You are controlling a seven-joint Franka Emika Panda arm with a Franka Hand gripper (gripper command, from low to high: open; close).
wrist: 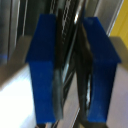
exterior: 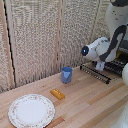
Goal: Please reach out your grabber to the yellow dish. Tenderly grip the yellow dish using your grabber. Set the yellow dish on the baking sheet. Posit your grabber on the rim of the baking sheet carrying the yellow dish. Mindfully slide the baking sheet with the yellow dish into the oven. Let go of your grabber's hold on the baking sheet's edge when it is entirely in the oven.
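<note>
The dark wire-bar baking sheet (exterior: 96, 73) juts from the oven at the exterior view's right; its rim runs between the blue-tipped jaws of the grabber (wrist: 74, 70), seemingly closed on it.

A pale folding screen (exterior: 45, 35) of woven, reed-like panels set in light wooden frames fills the whole back of the scene, its vertical posts dividing it into sections. In front of it runs a light wooden table (exterior: 90, 100) of lengthwise planks. The light is soft and even.
</note>
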